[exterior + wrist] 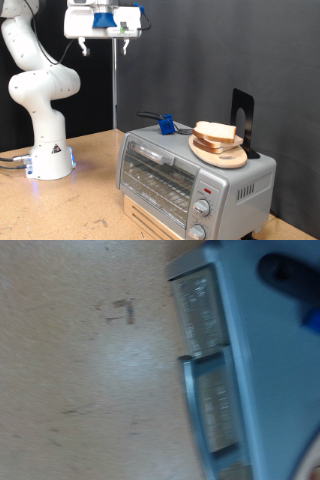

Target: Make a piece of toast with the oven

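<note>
While my fingers (104, 42) hang high near the exterior view's top, well above everything else, they are spread wide apart: they show as small pale tips under the white hand with its blue part, and nothing sits between them. In the wrist view they do not show at all.

Below me lies a wooden worktop (90, 200), light brown and scuffed; the wrist view shows its pale grain and a small dark mark (123, 311). Black curtain backs the whole scene. My white arm rises from its base (50, 160) at the exterior view's left.

On the worktop, toward the exterior view's right, stands the oven (190, 175), silver-grey, glass door closed, knobs and a red mark at its right end. It seems to rest on a pale wooden block, partly cut off at the bottom edge. On its roof lies a round wooden plate (222, 154) with the toast (215, 132) on it. Beside the plate sit a small blue object (166, 125) and a black upright stand (243, 115).

The wrist view is blurred; the oven (250, 360) fills one side, its details hard to read.
</note>
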Action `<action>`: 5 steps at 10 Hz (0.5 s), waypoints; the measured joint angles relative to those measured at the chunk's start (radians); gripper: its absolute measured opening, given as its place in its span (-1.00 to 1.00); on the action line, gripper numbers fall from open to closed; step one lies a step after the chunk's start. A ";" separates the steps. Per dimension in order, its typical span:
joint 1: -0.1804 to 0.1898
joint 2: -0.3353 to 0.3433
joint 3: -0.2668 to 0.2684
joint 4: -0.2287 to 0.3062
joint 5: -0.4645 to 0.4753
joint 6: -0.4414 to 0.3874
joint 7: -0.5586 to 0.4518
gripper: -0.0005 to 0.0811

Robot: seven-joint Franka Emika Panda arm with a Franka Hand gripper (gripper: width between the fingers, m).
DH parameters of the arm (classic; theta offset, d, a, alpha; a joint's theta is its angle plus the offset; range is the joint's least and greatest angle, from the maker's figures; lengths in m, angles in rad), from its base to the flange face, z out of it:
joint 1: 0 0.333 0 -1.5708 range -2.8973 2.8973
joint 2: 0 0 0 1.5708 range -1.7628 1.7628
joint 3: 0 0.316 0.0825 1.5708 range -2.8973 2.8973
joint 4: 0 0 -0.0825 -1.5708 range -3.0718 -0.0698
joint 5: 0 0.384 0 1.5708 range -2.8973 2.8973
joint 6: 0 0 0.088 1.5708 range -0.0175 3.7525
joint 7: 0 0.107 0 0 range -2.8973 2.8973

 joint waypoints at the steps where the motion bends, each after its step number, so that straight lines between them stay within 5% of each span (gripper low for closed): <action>1: 0.035 -0.004 -0.050 0.006 0.031 0.001 -0.119 0.99; 3: 0.101 0.026 -0.166 0.024 0.081 0.009 -0.347 0.99; 5: 0.099 0.113 -0.193 0.055 0.083 0.014 -0.332 0.99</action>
